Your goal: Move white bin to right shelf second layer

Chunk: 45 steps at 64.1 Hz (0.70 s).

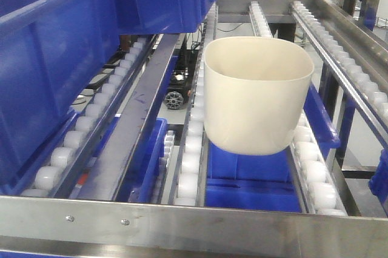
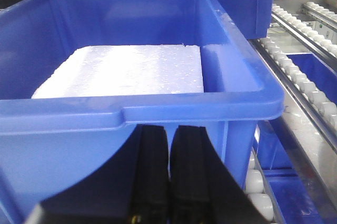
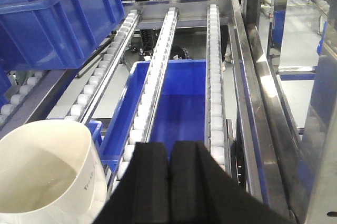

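Front view: white bin (image 1: 257,94) upright on roller rails (image 1: 191,149); left gripper (image 2: 168,182) and right gripper (image 3: 169,182) both closed, empty.

Front view: we look from just behind the steel front lip (image 1: 182,215) along the sloping roller rails (image 1: 191,143), with the cream-white glossy plastic tub (image 1: 257,97) close ahead.
Left wrist view: we sit low over the black left gripper (image 2: 169,174), pressed close to a big blue plastic crate (image 2: 131,113).
Right wrist view: we look down over the black right gripper (image 3: 169,182) along the rails (image 3: 213,77).
Shared: front and right wrist views both show the tub (image 3: 45,174) and the rails.
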### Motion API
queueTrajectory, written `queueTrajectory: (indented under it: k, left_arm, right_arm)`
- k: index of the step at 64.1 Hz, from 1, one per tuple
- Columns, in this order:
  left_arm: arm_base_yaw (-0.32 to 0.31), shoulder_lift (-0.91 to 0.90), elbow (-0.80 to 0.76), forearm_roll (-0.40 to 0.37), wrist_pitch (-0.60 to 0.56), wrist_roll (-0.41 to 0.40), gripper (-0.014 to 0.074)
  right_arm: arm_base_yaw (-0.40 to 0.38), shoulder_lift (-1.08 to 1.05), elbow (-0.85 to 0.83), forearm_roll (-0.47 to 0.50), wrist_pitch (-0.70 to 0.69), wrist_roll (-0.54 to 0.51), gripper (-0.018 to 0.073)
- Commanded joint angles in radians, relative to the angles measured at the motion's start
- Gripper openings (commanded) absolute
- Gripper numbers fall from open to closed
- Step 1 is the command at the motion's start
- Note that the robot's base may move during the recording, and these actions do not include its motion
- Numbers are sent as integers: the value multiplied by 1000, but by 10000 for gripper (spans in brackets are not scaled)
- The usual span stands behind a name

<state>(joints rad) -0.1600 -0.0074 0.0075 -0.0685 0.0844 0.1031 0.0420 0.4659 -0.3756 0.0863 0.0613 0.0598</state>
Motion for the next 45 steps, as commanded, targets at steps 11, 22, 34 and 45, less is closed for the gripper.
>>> queueTrajectory:
  k: [11,22,34,45]
  left_arm:
    - [1,-14,37,-5,-84,-4,85]
    - [1,-14,37,-5,-84,-4,85]
    - [1,-14,37,-5,-84,-4,85]
    - [1,-14,37,-5,-84,-4,85]
  right_arm:
    - [-8,-1,-25,1,-78,-6,52]
    - [-8,-1,-25,1,-78,-6,52]
    - [-8,-1,-25,1,-78,-6,52]
    - [-8,-1,-24,-14,-61,-6,52]
